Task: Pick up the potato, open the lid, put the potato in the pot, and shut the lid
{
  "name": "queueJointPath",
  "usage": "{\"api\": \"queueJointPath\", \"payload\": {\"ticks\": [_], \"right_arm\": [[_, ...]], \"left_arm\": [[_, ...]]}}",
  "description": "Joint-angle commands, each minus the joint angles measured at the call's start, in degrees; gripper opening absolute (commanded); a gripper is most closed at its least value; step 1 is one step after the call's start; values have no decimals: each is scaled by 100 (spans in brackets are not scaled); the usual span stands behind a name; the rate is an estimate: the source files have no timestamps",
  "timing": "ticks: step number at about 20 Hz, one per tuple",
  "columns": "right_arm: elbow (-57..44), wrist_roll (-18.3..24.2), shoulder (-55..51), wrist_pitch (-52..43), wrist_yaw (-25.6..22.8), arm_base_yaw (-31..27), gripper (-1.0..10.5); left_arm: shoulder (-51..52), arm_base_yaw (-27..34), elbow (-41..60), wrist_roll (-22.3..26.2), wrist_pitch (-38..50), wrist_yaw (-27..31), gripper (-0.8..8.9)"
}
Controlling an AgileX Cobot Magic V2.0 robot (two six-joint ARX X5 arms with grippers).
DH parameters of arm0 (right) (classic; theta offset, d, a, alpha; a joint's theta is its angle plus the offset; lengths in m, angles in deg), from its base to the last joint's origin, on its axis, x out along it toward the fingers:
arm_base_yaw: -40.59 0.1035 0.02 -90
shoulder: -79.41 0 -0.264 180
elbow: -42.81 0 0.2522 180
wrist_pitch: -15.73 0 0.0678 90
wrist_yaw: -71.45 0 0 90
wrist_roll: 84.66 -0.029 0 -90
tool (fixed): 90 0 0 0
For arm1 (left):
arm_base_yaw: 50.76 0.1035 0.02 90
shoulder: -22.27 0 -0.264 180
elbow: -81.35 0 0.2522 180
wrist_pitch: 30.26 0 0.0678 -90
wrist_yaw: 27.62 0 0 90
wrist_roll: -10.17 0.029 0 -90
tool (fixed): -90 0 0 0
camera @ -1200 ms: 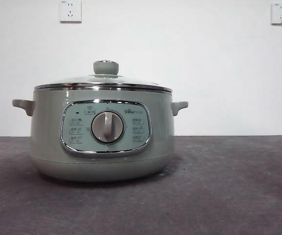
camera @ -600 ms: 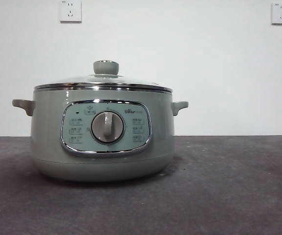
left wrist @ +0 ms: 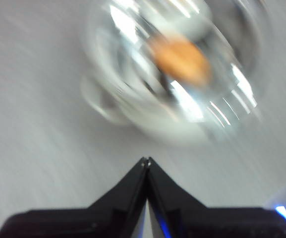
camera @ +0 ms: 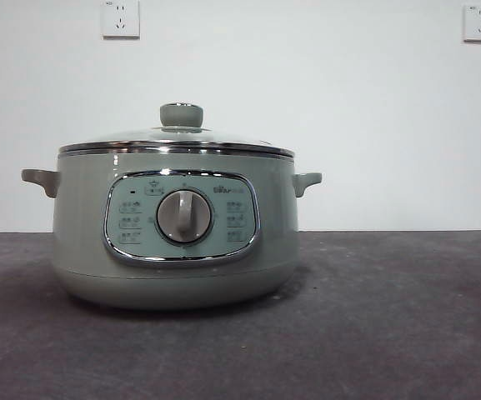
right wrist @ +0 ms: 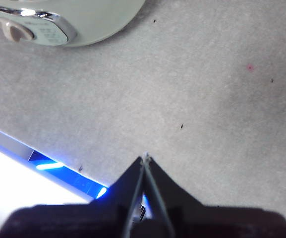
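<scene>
sitting shut on the pot [camera: 173,237], the lid [camera: 176,140] has the potato [left wrist: 181,59] beneath its glass, or so the smeared left wrist view suggests: an orange oval behind bright reflections. the left gripper [left wrist: 146,160] hangs above the pot with its jaws pressed together, empty, the potato lying ahead of its tips. the right gripper [right wrist: 144,158], jaws also pressed together, hovers over bare table [right wrist: 207,99] well apart from the pot. by my judgement the left arm is nearer, and little seems left to do.
</scene>
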Motion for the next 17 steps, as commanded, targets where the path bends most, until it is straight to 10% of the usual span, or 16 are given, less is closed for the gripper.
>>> {"api": "queueJointPath", "payload": {"ticks": [1,6,17], "right_arm": [[-59,-33,7,-37,-2,4,1],[-59,-33,7,-127,-4,4,1],[-59,-33,7,-614,-4,4,1]], "left_arm": [[769,804,1499,-63,2249,-529,-2],[2444,1755,4817,-199,5128,-605,-2],[4988,1937,6994,-393,5010,-605,-2]]}}
